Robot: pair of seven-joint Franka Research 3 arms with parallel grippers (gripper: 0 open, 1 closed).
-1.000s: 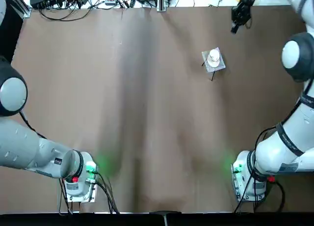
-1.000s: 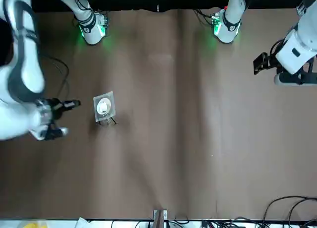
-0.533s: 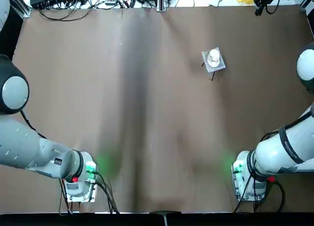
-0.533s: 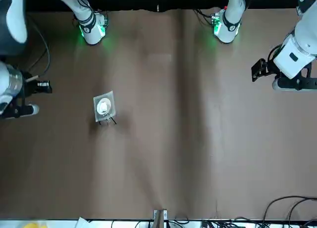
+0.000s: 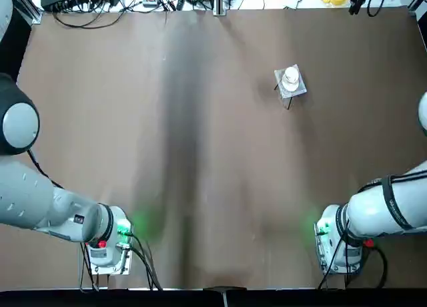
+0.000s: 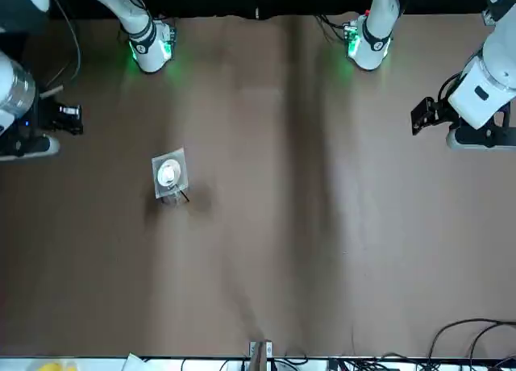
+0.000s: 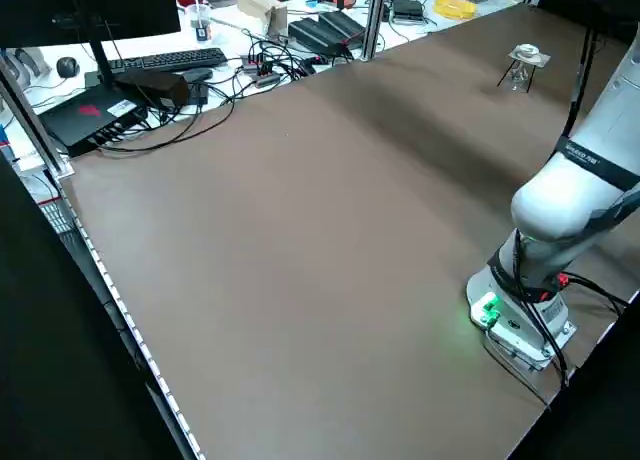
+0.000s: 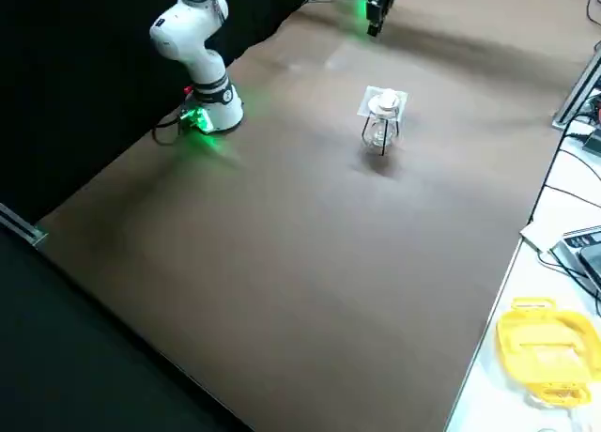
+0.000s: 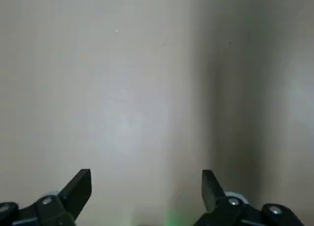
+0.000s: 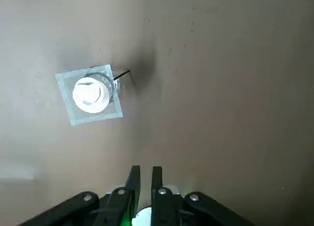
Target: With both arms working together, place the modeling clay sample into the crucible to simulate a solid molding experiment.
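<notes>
The crucible (image 5: 291, 75) is a small white cup on a grey mesh mat (image 5: 297, 88), raised on a thin wire stand at the table's far right. From above it shows as a white disc (image 10: 90, 94). I cannot make out the modeling clay sample apart from the white cup. My right gripper (image 6: 74, 119) hangs high near the table's right edge, well away from the stand; its fingers (image 10: 134, 179) are slightly open with nothing visible between them. My left gripper (image 6: 419, 118) hovers over bare table at the left side, open and empty (image 9: 146, 186).
The arms' bases (image 5: 110, 237) (image 5: 337, 240) glow green at the near edge. Beyond the far edge lies a bench with cables, a keyboard (image 7: 165, 58) and a yellow object (image 8: 543, 349). Brown tabletop (image 5: 200, 153) spreads between the arms.
My right gripper has risen near the table's right edge, moving only a little sideways. The left gripper has barely shifted. The crucible stands where it was.
</notes>
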